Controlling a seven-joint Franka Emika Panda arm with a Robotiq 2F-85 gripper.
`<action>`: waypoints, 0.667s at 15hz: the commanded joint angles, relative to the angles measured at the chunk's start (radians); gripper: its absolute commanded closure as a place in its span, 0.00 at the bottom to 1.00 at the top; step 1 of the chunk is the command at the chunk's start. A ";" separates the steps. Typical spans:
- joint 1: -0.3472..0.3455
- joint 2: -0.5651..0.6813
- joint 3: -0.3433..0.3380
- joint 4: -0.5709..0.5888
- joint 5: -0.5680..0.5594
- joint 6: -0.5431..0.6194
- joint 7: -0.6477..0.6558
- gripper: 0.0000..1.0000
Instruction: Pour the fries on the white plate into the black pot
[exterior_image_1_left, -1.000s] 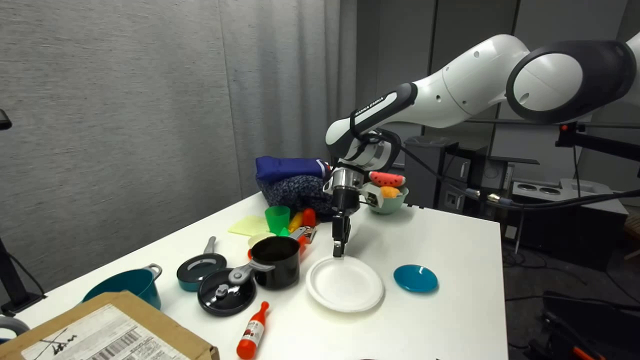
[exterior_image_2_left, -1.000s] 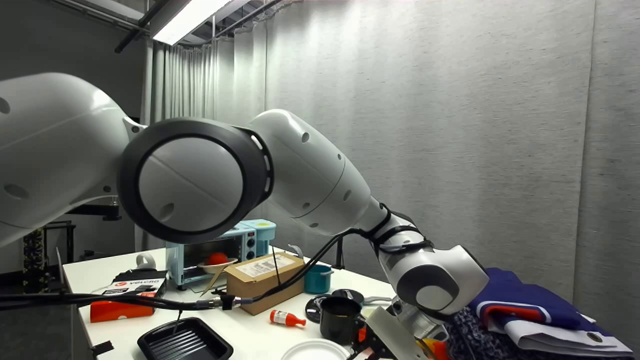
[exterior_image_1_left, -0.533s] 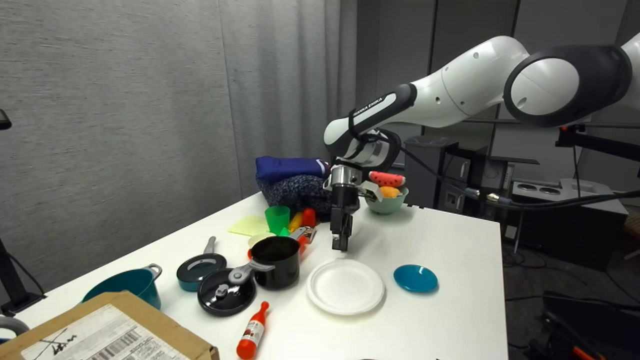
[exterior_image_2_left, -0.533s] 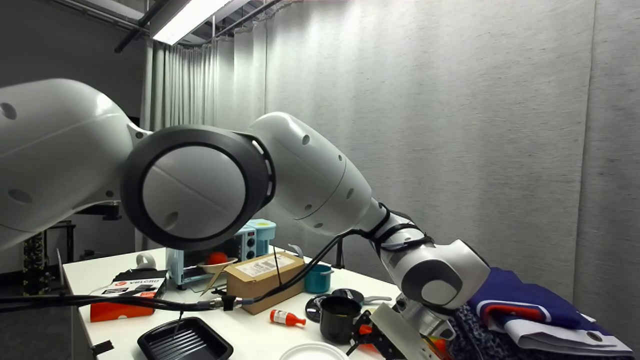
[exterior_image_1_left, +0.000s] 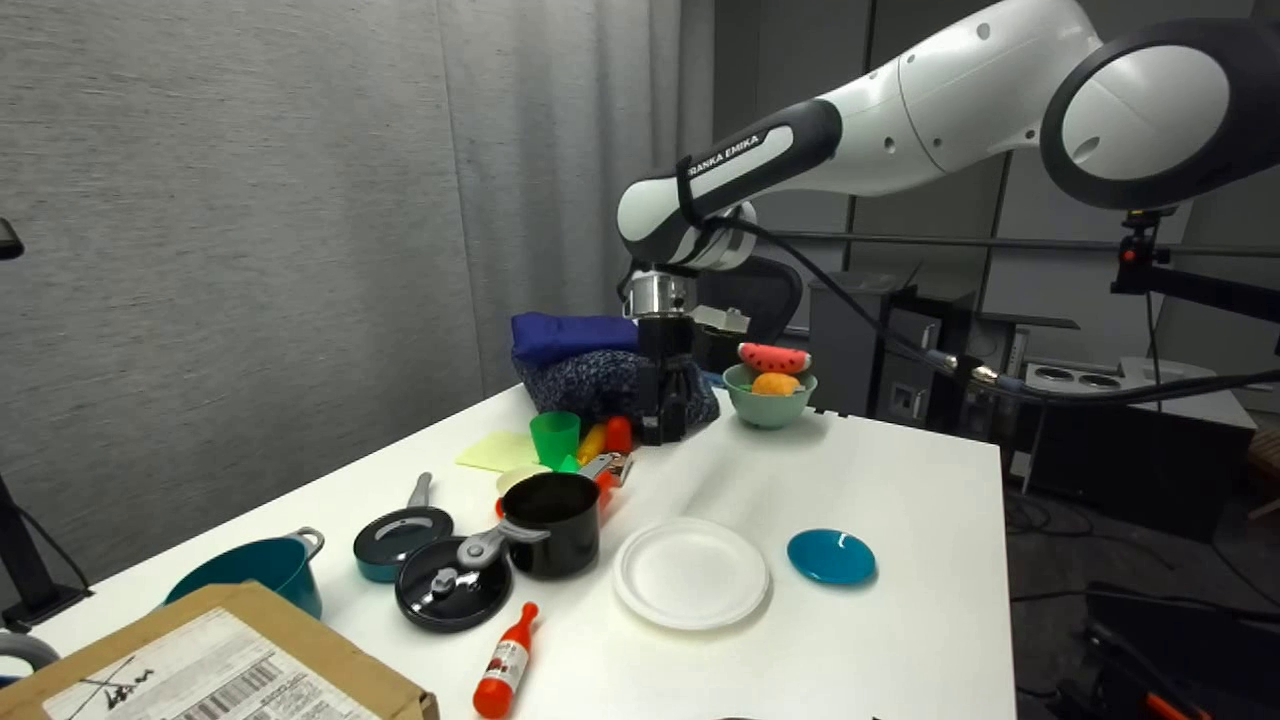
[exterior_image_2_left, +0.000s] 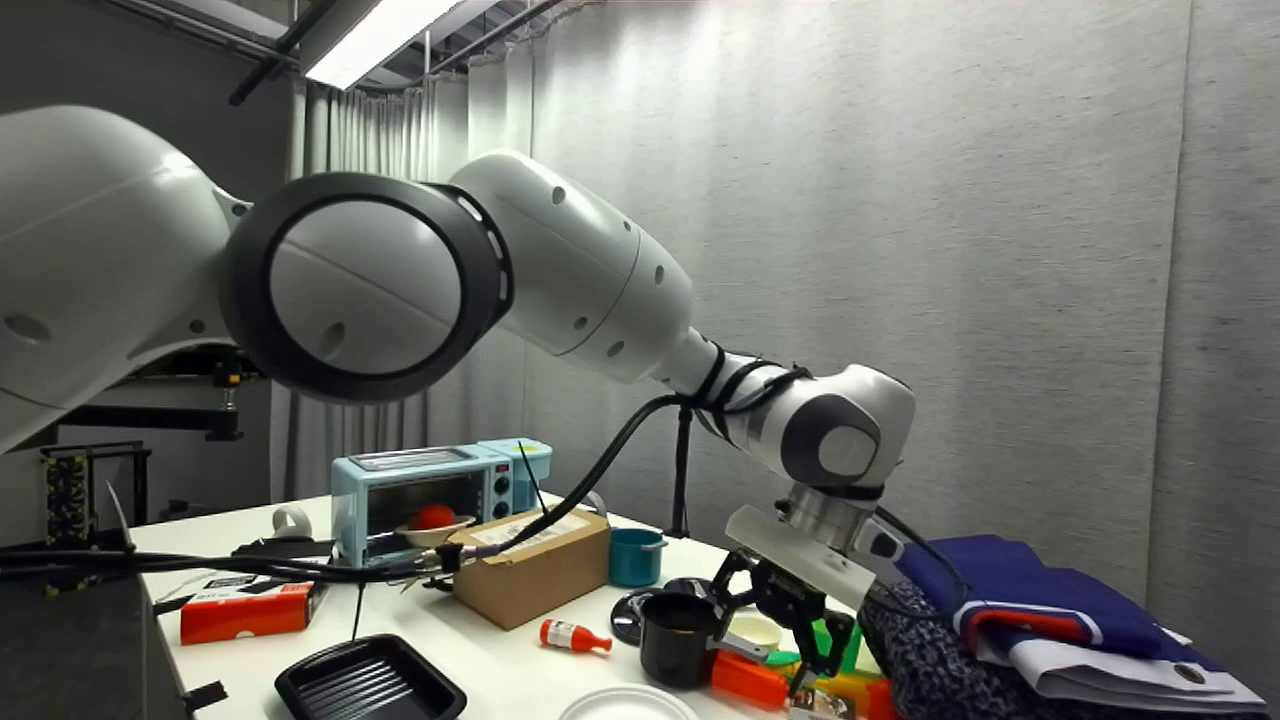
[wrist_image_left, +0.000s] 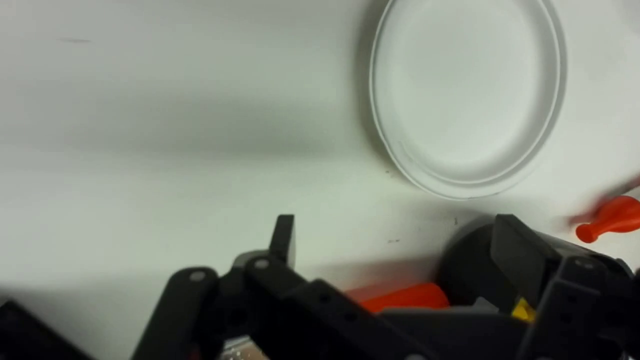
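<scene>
The white plate (exterior_image_1_left: 691, 574) lies flat on the table with a bare surface, and its whole near part shows in the wrist view. Just beside it stands the black pot (exterior_image_1_left: 550, 530), upright with its handle out; in an exterior view the pot (exterior_image_2_left: 680, 640) also shows. A small yellow piece of the fries (wrist_image_left: 523, 310) is visible in the pot in the wrist view; any others are hidden by the walls and a finger. My gripper (wrist_image_left: 400, 240) hangs above the table behind plate and pot, fingers wide apart, nothing between them.
A teal dish (exterior_image_1_left: 831, 557) lies beside the plate. Near the pot are a black lid (exterior_image_1_left: 453, 585), a red bottle (exterior_image_1_left: 506, 660) and an orange-red object (wrist_image_left: 405, 297). A green cup (exterior_image_1_left: 555, 438) and a bowl of toy fruit (exterior_image_1_left: 768, 400) stand farther back.
My gripper has opened, come off the plate's rim, and moved up and back from it. The plate has shifted slightly and settled flat. The pot has not moved.
</scene>
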 joint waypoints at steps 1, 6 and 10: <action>0.067 -0.048 -0.035 0.006 -0.103 0.027 0.083 0.00; 0.143 -0.081 -0.047 -0.001 -0.240 0.108 0.107 0.00; 0.175 -0.085 -0.024 -0.010 -0.296 0.197 0.074 0.00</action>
